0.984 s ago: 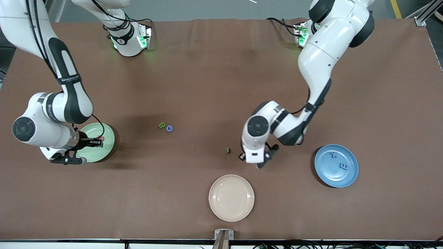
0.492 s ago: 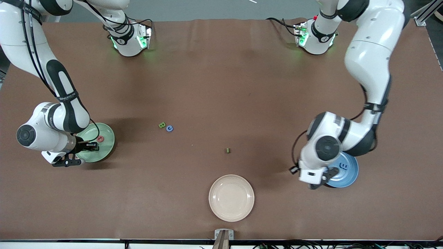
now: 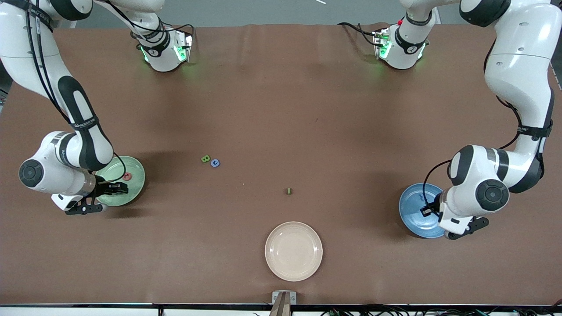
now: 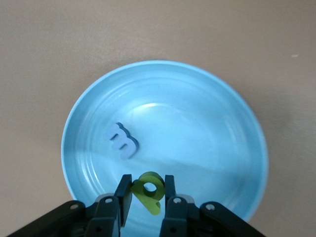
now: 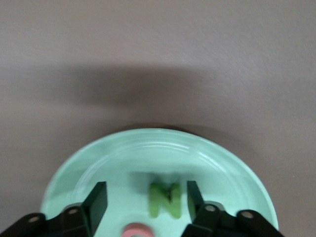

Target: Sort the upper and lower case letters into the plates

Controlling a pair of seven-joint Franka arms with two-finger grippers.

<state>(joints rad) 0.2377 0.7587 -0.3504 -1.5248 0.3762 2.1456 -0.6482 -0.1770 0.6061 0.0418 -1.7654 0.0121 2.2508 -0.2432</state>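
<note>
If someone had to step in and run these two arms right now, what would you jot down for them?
Left gripper: shut on a green letter over the blue plate, which holds a blue letter.
Right gripper: open over the mint plate; a green N and a pink letter lie there.
Left: green B, blue letter, small green letter on the table. The beige plate stays unused.

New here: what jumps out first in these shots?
Both arms work at once: the left gripper holds a green letter over the blue plate, and the right gripper stands open over the mint plate, a green N between its fingers. A beige plate sits nearest the front camera.
</note>
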